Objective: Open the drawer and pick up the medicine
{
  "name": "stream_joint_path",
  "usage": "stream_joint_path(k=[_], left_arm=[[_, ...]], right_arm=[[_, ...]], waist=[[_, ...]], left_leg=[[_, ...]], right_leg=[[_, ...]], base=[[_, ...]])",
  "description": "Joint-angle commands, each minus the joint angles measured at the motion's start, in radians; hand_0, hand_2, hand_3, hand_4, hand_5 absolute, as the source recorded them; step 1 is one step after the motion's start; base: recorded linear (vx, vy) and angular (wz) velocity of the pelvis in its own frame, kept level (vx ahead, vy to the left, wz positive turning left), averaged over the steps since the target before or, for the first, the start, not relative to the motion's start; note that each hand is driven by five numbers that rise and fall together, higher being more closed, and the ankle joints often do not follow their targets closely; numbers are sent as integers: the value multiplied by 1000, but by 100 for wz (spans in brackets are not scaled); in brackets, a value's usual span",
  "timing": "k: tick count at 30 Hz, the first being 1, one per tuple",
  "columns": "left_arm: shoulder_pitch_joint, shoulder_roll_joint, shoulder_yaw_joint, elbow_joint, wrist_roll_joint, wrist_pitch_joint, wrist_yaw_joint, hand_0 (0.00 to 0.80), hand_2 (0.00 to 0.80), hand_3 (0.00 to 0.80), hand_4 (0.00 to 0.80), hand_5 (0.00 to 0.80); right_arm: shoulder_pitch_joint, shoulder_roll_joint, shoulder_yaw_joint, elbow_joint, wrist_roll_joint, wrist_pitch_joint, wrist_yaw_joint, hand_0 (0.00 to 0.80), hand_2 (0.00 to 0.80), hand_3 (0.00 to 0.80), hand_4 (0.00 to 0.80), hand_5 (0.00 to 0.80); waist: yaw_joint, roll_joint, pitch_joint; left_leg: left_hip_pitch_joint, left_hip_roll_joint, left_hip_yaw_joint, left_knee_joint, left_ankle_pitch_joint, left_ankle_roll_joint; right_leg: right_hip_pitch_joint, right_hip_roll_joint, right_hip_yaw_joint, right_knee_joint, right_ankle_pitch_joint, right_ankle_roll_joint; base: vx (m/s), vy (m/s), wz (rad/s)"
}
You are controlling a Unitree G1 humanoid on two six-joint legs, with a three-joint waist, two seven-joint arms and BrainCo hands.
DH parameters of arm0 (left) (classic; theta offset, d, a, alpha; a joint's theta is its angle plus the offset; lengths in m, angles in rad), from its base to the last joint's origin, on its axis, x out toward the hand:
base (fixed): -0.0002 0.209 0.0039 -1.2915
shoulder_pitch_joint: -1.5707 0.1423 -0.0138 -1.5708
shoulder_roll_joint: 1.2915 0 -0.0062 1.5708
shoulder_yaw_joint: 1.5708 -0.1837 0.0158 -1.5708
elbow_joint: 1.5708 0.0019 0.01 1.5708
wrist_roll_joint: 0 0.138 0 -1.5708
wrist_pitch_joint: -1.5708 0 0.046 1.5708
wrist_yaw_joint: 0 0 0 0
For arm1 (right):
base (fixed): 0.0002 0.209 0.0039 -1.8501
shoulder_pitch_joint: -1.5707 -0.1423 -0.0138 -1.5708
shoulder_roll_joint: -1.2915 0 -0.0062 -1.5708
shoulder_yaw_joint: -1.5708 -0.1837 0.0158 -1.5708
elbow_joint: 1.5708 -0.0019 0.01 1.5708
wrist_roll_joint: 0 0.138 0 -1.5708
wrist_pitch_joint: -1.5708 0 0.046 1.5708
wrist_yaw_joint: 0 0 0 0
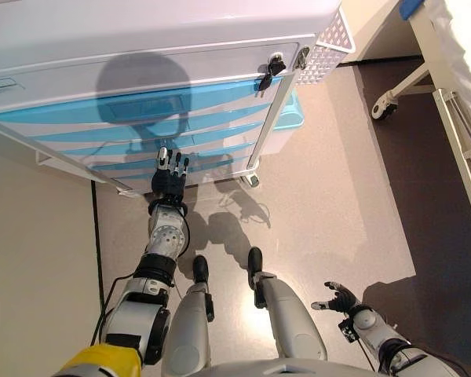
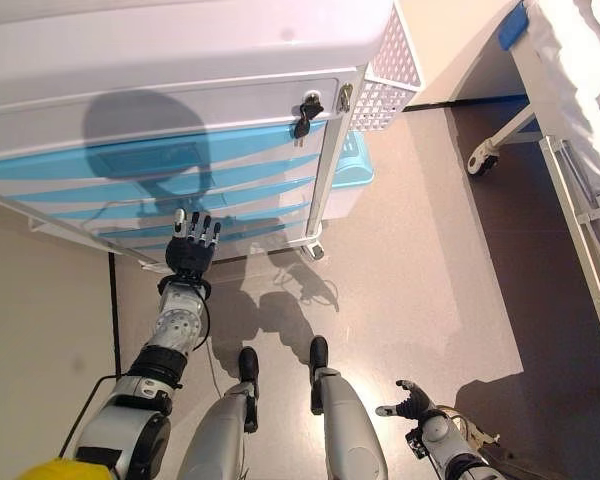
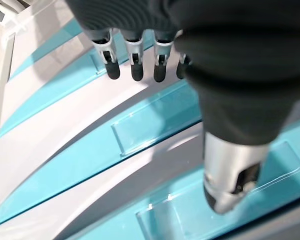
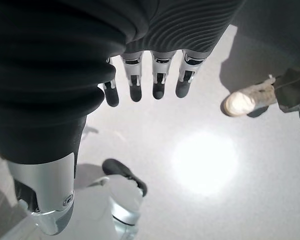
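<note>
cabinet: white wheeled drawer unit, filled the far left of the scene; all fronts flush, nothing pulled out.
bed frame: far right, well apart from the work; white, one caster showing.
side basket: white perforated, hung on the cabinet's right end.
blue bin: on the floor, just right of the cabinet, behind its corner leg.
drawers: stack of blue fronts with clear label windows; looked like rigid, smooth plastic, so likely slippery under flat fingertips. Judged light to pull. Best hold: hook fingers under the lip or recess of a front, not on the flat face.
left hand: raised at the lower drawer fronts, fingers straight and spread, thumb apart; gripped nothing. Contact with the front could not be told.
right hand: low, near right, over bare floor; fingers loosely extended, empty, idle.
key: dark, hung from the lock at the cabinet's top right.
person's shoe: on the floor, seen past the right hand.
medicine: not visible; presumably inside a closed drawer. Likely small and light; weight and fragility could not be judged.
progress: opening step not yet done.
</note>
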State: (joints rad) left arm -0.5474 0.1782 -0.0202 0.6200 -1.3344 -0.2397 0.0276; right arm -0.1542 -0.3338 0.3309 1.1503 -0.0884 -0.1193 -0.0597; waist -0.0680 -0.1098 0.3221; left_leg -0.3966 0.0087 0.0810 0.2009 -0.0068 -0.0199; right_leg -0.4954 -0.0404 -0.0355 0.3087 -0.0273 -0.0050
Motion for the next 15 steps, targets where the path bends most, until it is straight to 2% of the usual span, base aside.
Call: stream_joint_path(k=[1,2,8,15], left_arm=[[-157,55,-15,-140,21,-68,-59,0,0,0,0,0],[-169,60,-15,-151,14,-74,-60,0,0,0,0,0],[-198,89,-33,-289,1,-102,-69,0,0,0,0,0],[-238,139,-39,-345,-2,-129,-68,0,0,0,0,0]], right_arm=[[33,-50,49,4,-8,14,9,0,0,0,0,0],[33,-50,52,5,-10,12,10,0,0,0,0,0],[36,-56,68,11,-31,10,24,0,0,0,0,0],[38,-65,87,19,-56,7,34,0,0,0,0,0]], waist=[[-14,8,-34],[-15,4,-29],[-13,7,-25],[-10,13,-31]], left_leg=[[-53,-46,-19,40,-42,44],[-67,-47,-7,39,-13,49],[-62,-51,-5,40,-15,51],[-56,-54,-5,33,-16,51]], right_leg=[[15,-10,3,-6,41,62],[6,-14,-3,-14,69,56],[13,-14,2,-23,75,61],[20,-15,4,-33,78,63]], base=[[0,0,0],[0,0,0],[-12,6,0],[0,0,0]])
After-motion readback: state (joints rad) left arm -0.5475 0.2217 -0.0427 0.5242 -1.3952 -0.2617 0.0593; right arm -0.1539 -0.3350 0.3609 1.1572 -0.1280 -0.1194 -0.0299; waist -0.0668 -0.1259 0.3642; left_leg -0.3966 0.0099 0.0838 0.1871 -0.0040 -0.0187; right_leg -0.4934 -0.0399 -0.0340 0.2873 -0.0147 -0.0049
